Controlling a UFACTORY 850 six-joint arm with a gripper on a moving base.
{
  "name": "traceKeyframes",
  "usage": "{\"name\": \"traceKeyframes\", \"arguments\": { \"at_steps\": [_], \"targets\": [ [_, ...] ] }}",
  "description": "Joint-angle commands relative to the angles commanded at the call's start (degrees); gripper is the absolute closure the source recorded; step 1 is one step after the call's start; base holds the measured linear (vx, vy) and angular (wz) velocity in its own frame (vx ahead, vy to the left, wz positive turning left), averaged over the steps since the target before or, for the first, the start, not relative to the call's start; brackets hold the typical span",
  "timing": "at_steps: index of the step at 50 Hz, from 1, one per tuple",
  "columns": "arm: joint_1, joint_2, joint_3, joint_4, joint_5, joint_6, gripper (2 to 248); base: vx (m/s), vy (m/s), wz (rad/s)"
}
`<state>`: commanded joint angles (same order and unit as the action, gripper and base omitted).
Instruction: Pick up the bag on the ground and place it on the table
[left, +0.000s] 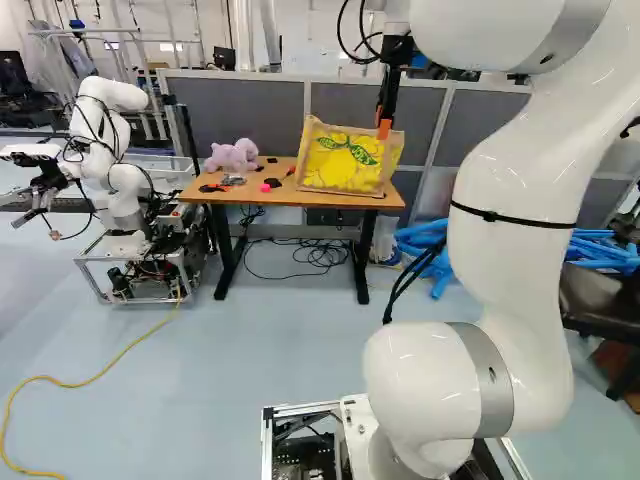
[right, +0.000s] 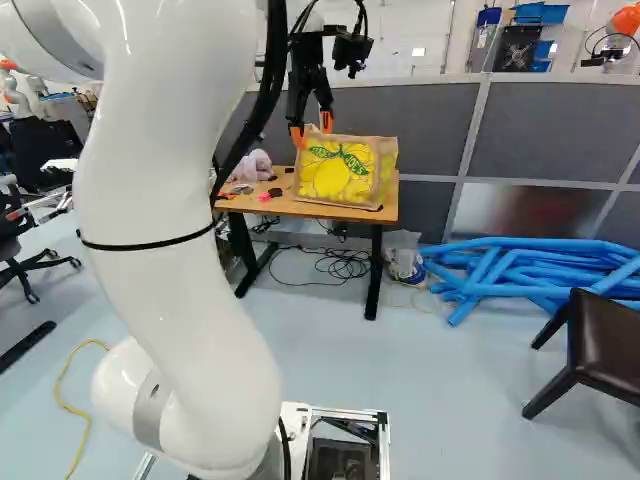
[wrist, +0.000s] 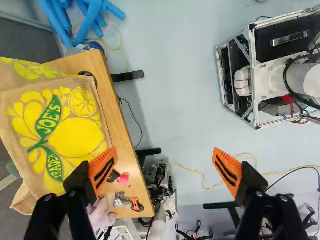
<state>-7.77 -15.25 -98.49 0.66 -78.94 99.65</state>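
- The bag (left: 348, 160) stands upright on the right end of the wooden table (left: 235, 197)
- The black gripper (right: 311, 130) is on the near side of the bag, close to its top edge, fingers well apart; the bag lies outside the gap, beyond one finger, and I can't tell whether that finger touches it
- At the left, the left base view shows another robot (left: 125, 150) nearly whole, and the purple plush toy (left: 232, 157) too, which the arm partly hides in the right base view
- Both orange fingertips show in the right base view, and in the left base view, where one partly hides the other
- At the right, only the right base view shows the blue tubes (right: 520, 268) unblocked by the arm
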Motion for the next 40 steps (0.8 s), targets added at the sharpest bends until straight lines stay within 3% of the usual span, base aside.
{"name": "traceKeyframes", "arguments": {
  "at_steps": [20, 40],
  "targets": [
    [0.3, 1.2, 3.7, 0.0, 5.1, -3.9, 3, 0.000, 0.000, 0.000],
    [0.8, 3.1, 9.3, -0.1, 12.8, -9.9, 3, 0.000, 0.000, 0.000]
  ]
}}
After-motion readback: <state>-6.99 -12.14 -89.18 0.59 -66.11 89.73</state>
